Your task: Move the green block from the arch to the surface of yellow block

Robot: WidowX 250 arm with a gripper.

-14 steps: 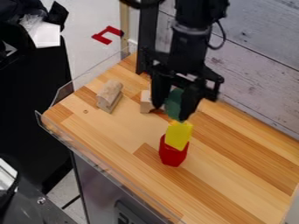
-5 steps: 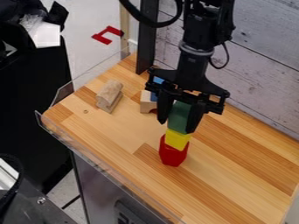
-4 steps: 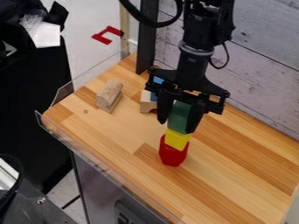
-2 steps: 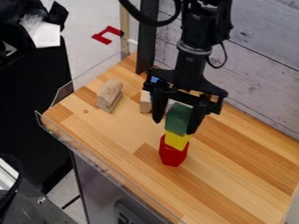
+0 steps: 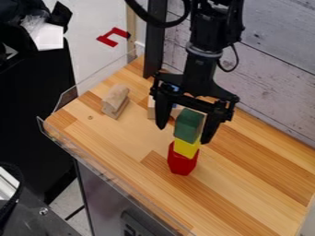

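Observation:
My gripper [image 5: 184, 133] hangs around the top of a small stack right of the table's centre, its two fingers spread wide. Between them the green block [image 5: 189, 125] stands on the yellow block [image 5: 186, 148], with a gap showing at the left finger. Under the yellow block is a red block [image 5: 181, 161] resting on the wooden table. Partly hidden behind the gripper are light wooden pieces [image 5: 151, 107] and a bit of blue, the arch perhaps among them.
A natural wood block [image 5: 115, 100] lies to the left on the table [image 5: 240, 184]. A clear rail [image 5: 117, 177] runs along the near left edge. A black post [image 5: 155, 44] and a plank wall [image 5: 277, 73] stand behind.
The gripper came toward the stack with the green block, set it on the yellow one, and its fingers spread apart. The green block stays there, slightly turned.

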